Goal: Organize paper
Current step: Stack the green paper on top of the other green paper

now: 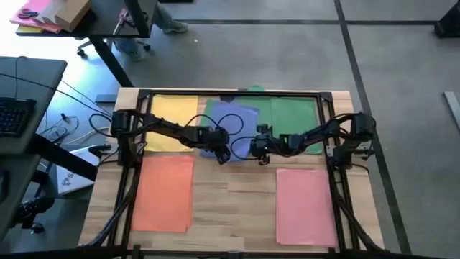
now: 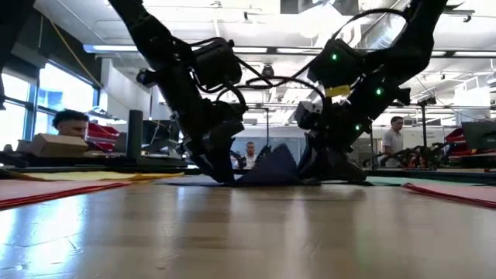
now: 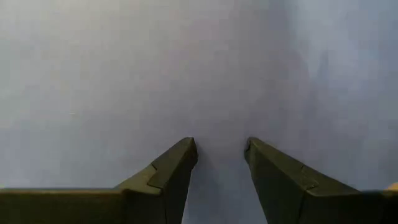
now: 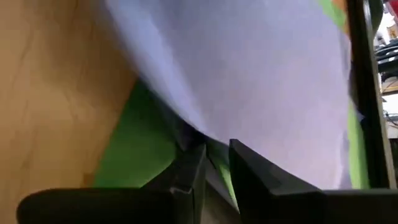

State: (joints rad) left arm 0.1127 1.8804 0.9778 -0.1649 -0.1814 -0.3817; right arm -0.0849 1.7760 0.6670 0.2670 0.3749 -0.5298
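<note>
Both arms reach inward to the centre of the high view; the left gripper (image 1: 222, 153) and right gripper (image 1: 260, 152) press down near each other on the blue sheet (image 1: 231, 124), which lies askew across the green sheets (image 1: 287, 115). The left wrist view shows its fingers (image 3: 171, 171) apart over blue paper; the right wrist view shows narrowly parted fingers (image 4: 189, 171) at the blue sheet's lifted edge. Only the low view shows that sheet tented between the grippers. The orange sheet (image 1: 164, 193) and pink sheet (image 1: 305, 205) lie lower left and lower right on the table (image 1: 233, 205).
</note>
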